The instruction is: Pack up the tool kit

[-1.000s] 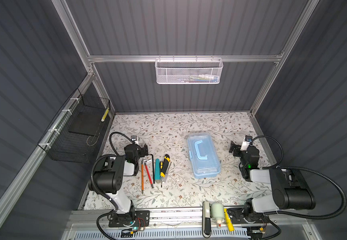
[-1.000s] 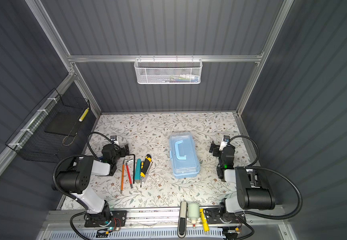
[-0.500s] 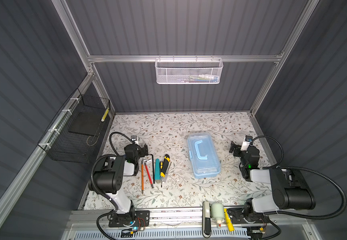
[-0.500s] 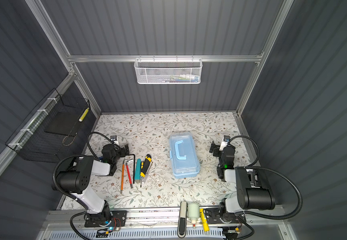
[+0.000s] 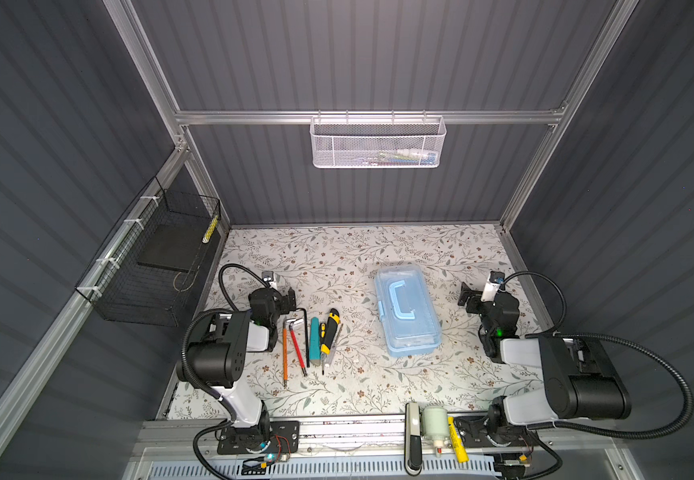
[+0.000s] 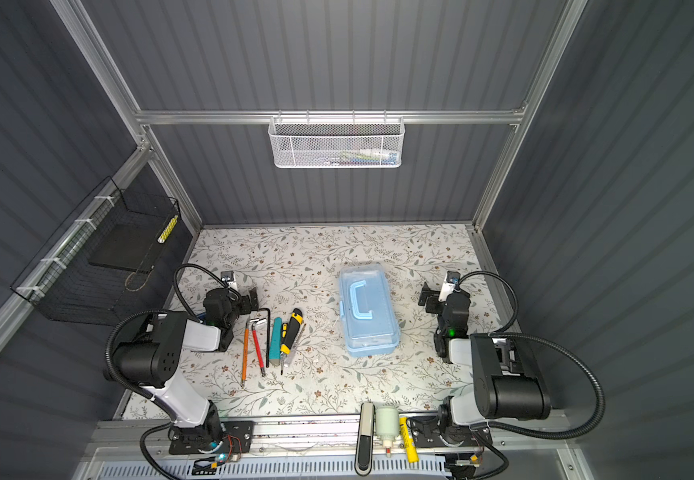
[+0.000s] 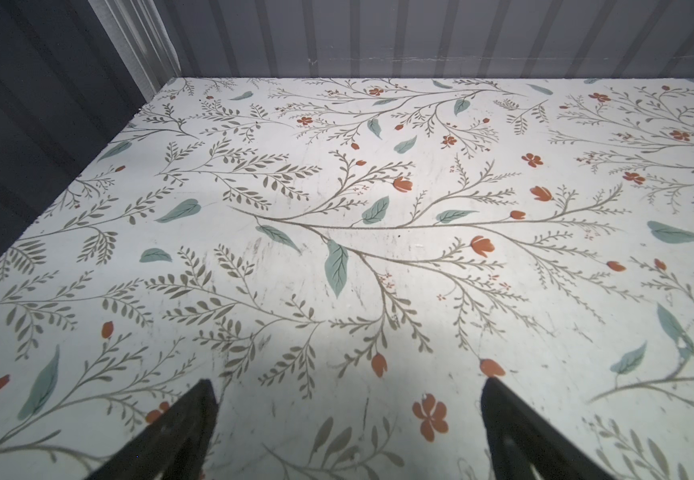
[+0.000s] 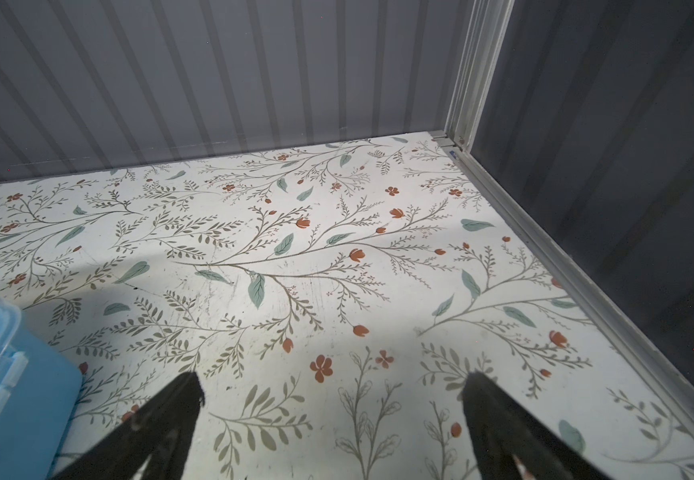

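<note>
Tool kit (image 5: 406, 316) sits lid-shut on the floral surface (image 5: 337, 257), near the spread, empty right fingers (image 8: 162, 428); left fingers (image 7: 179, 440), also spread and empty, stand farther off, loose tools (image 5: 320, 336) between

I read the tool kit (image 5: 411, 330) as smooth, glossy light-blue plastic with a clear lid. The surface (image 7: 337, 187) looks matt, a printed floral sheet, scuffed in places. The white mesh basket (image 5: 378, 145) is painted metal mesh, the black wire basket (image 5: 137, 286) thin matt wire. The walls (image 5: 378, 62) look dull, ribbed.
</note>
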Robot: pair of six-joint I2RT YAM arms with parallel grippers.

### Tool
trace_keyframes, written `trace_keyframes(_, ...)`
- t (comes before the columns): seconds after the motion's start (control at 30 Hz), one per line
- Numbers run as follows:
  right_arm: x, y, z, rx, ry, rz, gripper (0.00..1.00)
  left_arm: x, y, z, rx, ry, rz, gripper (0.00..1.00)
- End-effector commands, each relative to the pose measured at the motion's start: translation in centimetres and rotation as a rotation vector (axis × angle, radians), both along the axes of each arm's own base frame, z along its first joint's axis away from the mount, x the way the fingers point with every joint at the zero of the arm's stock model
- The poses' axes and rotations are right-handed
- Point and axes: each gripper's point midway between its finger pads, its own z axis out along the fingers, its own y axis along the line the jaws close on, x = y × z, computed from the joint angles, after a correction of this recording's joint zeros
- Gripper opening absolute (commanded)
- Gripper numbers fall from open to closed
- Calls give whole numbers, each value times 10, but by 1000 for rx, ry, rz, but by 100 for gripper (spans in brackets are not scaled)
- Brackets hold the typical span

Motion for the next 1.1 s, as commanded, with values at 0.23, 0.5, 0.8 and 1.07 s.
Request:
trace_keyframes(0.23, 6, -1, 17, 17, -32, 0, 99, 6, 7, 13, 28, -11, 31, 99)
trace_keyframes(0.5, 8, 33, 94, 135, 112, 95, 99, 8, -29, 83, -73, 166, -110, 99)
trace_keyframes(0.8, -37, 161, 108, 98, 415, 461, 96, -51, -69, 119, -325, 63, -214, 99)
trace_keyframes(1.07, -69, 211, 89, 171, 620, 573, 95, -68, -97, 115, -428, 84, -338, 99)
